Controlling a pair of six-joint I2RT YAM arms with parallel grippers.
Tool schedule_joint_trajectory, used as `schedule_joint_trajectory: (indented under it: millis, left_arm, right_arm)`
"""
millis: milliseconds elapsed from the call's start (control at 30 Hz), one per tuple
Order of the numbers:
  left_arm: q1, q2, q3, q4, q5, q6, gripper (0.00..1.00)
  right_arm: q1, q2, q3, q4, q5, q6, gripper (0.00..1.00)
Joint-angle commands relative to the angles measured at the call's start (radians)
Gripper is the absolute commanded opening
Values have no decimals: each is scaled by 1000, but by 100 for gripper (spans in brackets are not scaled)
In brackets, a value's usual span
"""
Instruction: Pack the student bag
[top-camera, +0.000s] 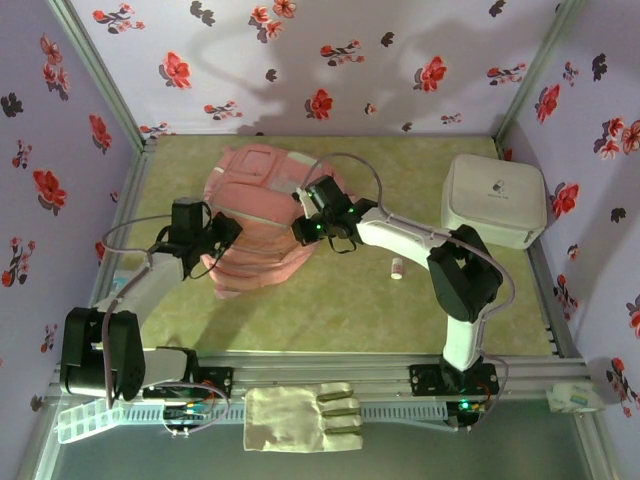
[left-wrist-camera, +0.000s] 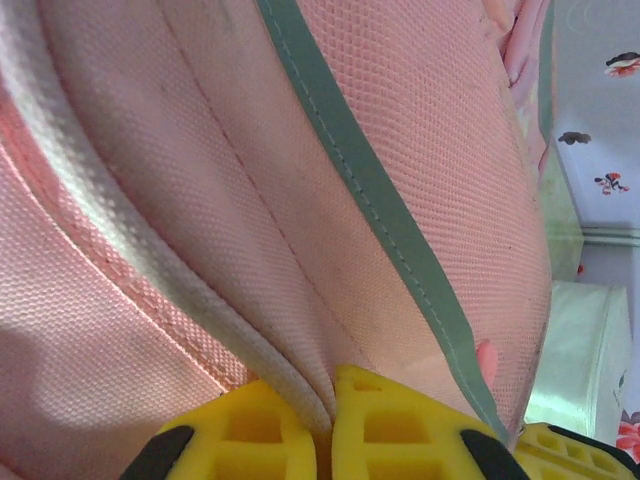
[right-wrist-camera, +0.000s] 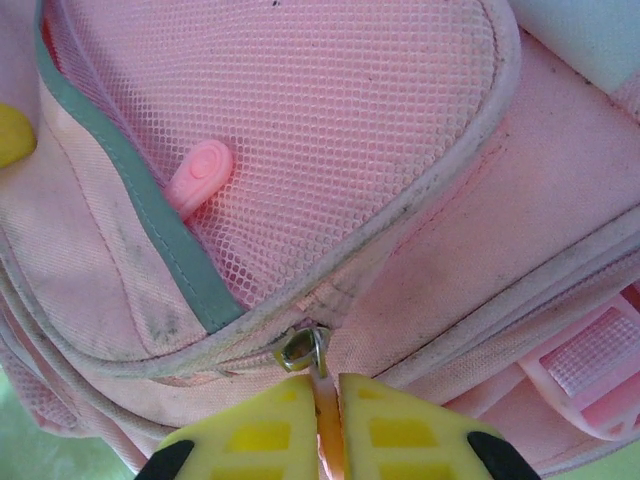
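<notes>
Pink mesh and canvas make up the student bag, which lies on the counter left of centre, between the two arms. Its zip looks closed in the right wrist view: the metal slider sits at the end of the seam below the mesh pocket, and no opening into the bag shows. A second pink pull tab lies loose against the mesh. Packing seems to be at an early stage, with opening the compartment as the step in hand and loading left to do.

Both arms are on the bag. The right end effector has its yellow fingers pressed together on the thin pink pull hanging from the slider. The left end effector is clamped on a fold of fabric beside the pale piping, apparently to steady the bag against the pull.

Farther out, a small white tube lies on the counter near the right arm, a white box stands at the far right, and a glove rests on the near rail.
</notes>
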Motion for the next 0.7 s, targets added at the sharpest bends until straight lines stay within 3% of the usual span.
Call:
schedule_joint_trajectory:
  millis: [0, 400, 567, 667]
  left_arm:
    - [1, 11, 15, -106, 37, 89, 0]
    - [-177, 139, 127, 34, 83, 20, 1]
    - [-196, 189, 186, 61, 71, 4, 34]
    - [-192, 145, 208, -6, 8, 42, 47]
  right_arm:
    - [-64, -32, 10, -17, 174, 76, 8]
    - [-129, -244, -226, 49, 318, 152, 10]
    - [-150, -262, -221, 9, 337, 118, 23]
    - [-153, -337, -238, 9, 347, 112, 43]
